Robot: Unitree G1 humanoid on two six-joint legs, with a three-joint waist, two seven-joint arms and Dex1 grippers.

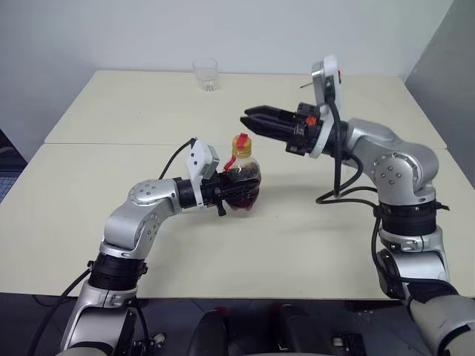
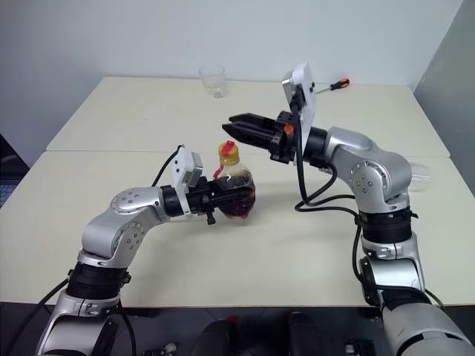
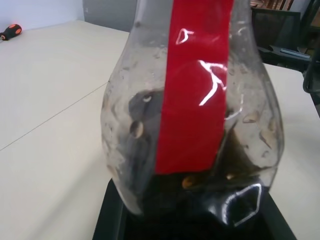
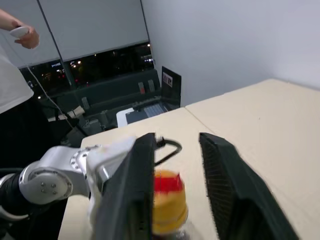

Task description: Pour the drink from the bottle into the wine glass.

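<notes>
Clamped by the left gripper (image 1: pixel 236 194) around its round body – the bottle (image 1: pixel 242 182), upright just above the table (image 1: pixel 111 111), dark drink (image 1: pixel 243 194) low inside. Poised just above the yellowish top (image 4: pixel 167 200), not touching – the right gripper (image 1: pixel 254 120), fingers (image 4: pixel 226 186) parted, empty. Far back near the table's edge, a clear tumbler (image 1: pixel 206 74).
</notes>
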